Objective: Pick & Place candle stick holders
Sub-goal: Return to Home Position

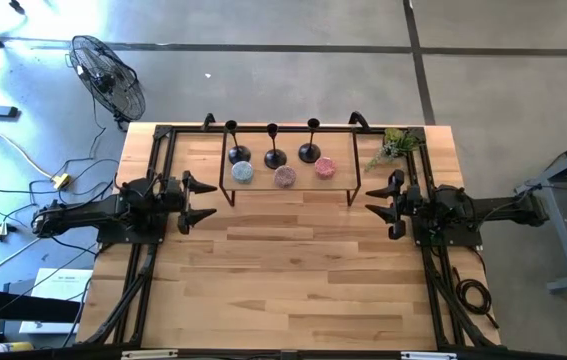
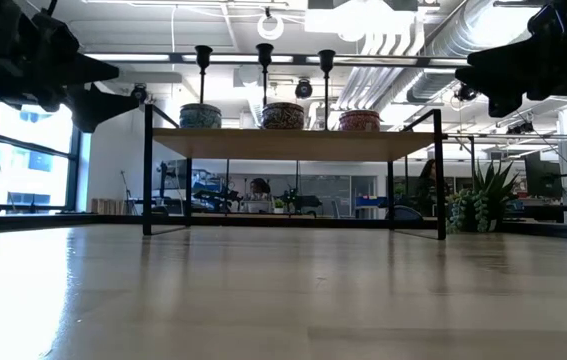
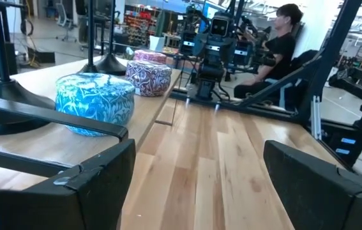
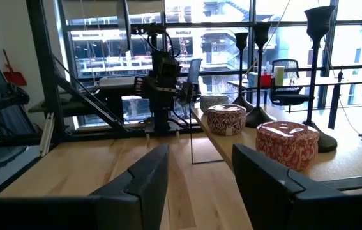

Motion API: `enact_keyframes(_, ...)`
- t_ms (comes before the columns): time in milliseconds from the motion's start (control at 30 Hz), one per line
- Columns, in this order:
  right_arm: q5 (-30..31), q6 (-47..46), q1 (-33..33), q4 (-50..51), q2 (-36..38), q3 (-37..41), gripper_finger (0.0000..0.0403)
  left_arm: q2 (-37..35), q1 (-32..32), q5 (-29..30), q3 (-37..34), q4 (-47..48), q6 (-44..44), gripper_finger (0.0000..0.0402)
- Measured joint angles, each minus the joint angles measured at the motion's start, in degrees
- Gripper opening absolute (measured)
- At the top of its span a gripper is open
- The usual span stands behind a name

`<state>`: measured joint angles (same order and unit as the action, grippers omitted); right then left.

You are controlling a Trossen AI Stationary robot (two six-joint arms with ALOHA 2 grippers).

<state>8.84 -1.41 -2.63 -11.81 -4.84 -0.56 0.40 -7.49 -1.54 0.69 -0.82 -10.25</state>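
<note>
Three black candle stick holders stand upright on their round bases on a raised wooden shelf (image 1: 293, 185) at the table's far side: left (image 1: 236, 148), middle (image 1: 274, 152), right (image 1: 311, 146). They also show in the low view (image 2: 264, 62) and the right wrist view (image 4: 316, 76). My left gripper (image 1: 200, 200) is open at the table's left, level with the shelf's left end. My right gripper (image 1: 383, 205) is open at the table's right, near the shelf's right end. Both are empty.
Three round patterned tins sit on the shelf in front of the holders: blue (image 1: 242, 172), purple (image 1: 284, 177), red (image 1: 324, 167). A small green plant (image 1: 395, 146) stands at the far right corner. A person (image 3: 276, 45) sits beyond the table's right side. The near wooden tabletop (image 1: 293, 270) lies open.
</note>
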Motion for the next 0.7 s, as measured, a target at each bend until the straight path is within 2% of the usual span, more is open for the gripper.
enact_keyframes(700,0.0,0.0,0.0,0.0,0.0,0.0,0.0167,0.0,0.0,-0.1,0.0,0.0,-0.5,0.0340)
